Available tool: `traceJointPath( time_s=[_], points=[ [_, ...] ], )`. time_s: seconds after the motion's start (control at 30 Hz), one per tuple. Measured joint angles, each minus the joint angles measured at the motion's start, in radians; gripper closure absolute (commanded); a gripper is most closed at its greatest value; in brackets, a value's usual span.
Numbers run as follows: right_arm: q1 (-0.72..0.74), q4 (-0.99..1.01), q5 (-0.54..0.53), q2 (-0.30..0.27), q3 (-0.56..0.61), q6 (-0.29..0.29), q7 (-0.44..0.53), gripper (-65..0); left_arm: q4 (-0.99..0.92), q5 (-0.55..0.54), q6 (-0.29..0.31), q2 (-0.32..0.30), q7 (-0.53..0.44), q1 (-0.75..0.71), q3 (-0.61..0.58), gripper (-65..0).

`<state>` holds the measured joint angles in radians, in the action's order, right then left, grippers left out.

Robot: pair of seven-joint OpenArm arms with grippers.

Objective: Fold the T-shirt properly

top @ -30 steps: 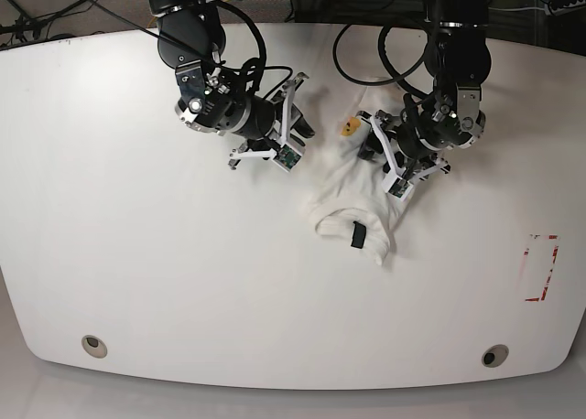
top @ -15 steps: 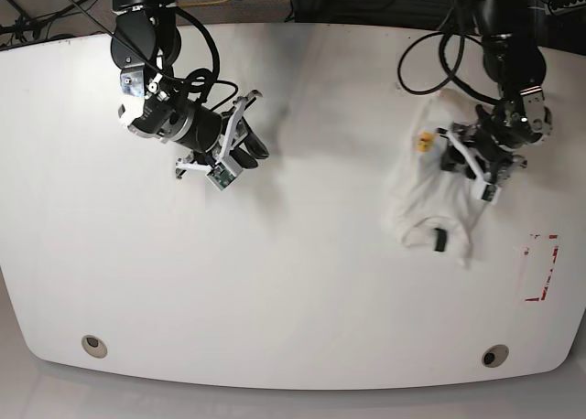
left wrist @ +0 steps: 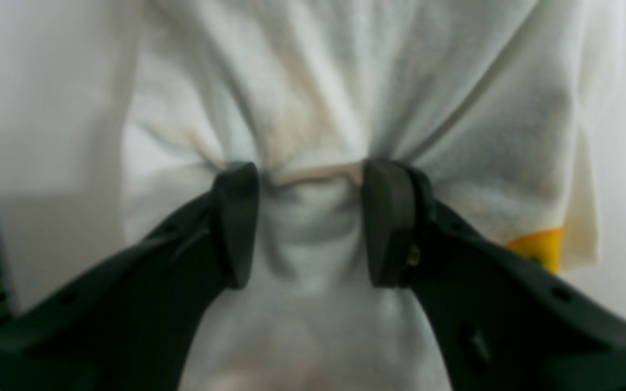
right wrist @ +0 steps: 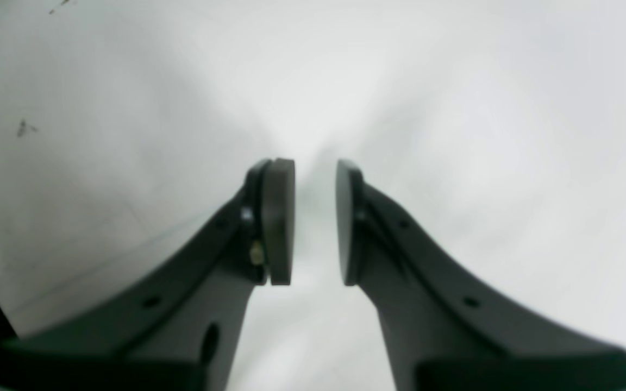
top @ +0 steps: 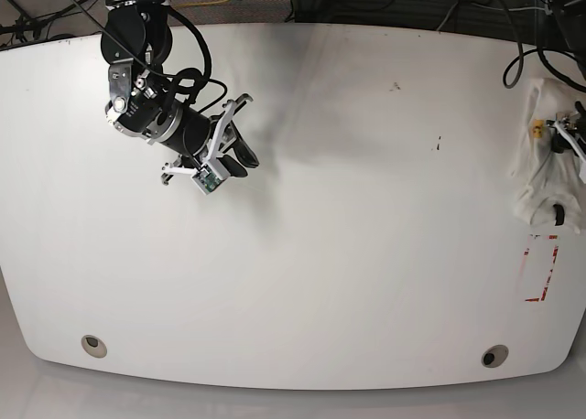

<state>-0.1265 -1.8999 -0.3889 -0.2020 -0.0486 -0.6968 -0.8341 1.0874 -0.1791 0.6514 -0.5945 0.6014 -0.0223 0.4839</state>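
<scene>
Pinching a bunched fold of the T-shirt (left wrist: 313,108) between the left gripper (left wrist: 308,222) jaws, keeping the bundle gathered at the far right edge of the worktop (top: 366,209). Hovering the right gripper (right wrist: 315,222) at upper left, jaws narrow, holding nothing.

**White table, a few marks and fittings**

The white table (top: 302,282) carries a red dashed rectangle (top: 540,268) near its right edge. Two round holes sit near its front edge: one at the left (top: 92,345), one at the right (top: 494,356). Dark cables (top: 439,16) lie beyond its far edge.
</scene>
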Motion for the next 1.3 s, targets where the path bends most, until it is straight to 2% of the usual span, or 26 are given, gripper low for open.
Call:
traceJointPath(
  time_s=[0.03,0.1,0.27,0.37,0.5,0.63,0.73,0.83,0.9,1.03,1.07,1.13,1.3],
  points=[
    [0.000,-0.001,-0.001,0.000,0.001,0.000,0.001,-12.2,-0.009,0.005,0.027,-0.011,0.000,0.000,0.019,-29.3],
    [0.000,-0.002,0.000,0.000,0.000,0.000,0.000,-12.2,-0.009,0.018,0.045,-0.022,-0.008,-0.003,0.072,-29.3],
    [-0.002,-0.002,-0.001,0.000,0.001,0.000,0.001,-12.2,0.075,0.028,0.046,-0.023,-0.024,0.034,0.103,-29.0],
    [-0.002,-0.002,0.033,0.000,0.001,0.000,0.006,-12.2,0.177,0.020,0.045,0.003,-0.035,0.046,0.098,-28.9],
    [0.004,-0.001,0.200,0.003,-0.001,-0.001,0.019,-12.2,0.319,0.083,0.025,0.110,-0.029,0.035,0.077,-29.2],
    [-0.014,0.010,0.330,0.005,-0.005,0.001,0.172,-12.2,0.420,0.189,-0.106,0.260,-0.081,0.019,0.067,-29.3],
    [-0.038,0.072,0.387,0.011,-0.066,-0.011,0.344,-12.2,0.430,0.238,-0.184,0.373,-0.217,0.010,0.072,-29.3],
    [-0.064,0.143,0.411,0.011,-0.143,-0.001,0.507,-12.2,0.433,0.270,-0.198,0.465,-0.394,-0.050,0.066,-29.3],
    [-0.070,0.196,0.408,0.010,-0.183,-0.006,0.592,-12.2,0.427,0.301,-0.218,0.510,-0.486,-0.080,0.061,-29.3],
    [-0.079,0.322,0.416,0.006,-0.272,0.001,0.715,-12.2,0.403,0.359,-0.324,0.581,-0.623,-0.142,-0.012,-29.3],
    [-0.092,0.338,0.414,0.005,-0.288,0.005,0.744,-12.2,0.407,0.358,-0.330,0.599,-0.654,-0.163,-0.026,-29.3],
    [-0.118,0.356,0.408,0.008,-0.322,0.000,0.791,-12.2,0.428,0.358,-0.371,0.624,-0.674,-0.211,-0.058,-29.3],
    [-0.216,0.367,0.405,0.016,-0.393,0.008,0.784,-12.2,0.533,0.361,-0.372,0.684,-0.665,-0.377,-0.137,-29.0]
  ],
)
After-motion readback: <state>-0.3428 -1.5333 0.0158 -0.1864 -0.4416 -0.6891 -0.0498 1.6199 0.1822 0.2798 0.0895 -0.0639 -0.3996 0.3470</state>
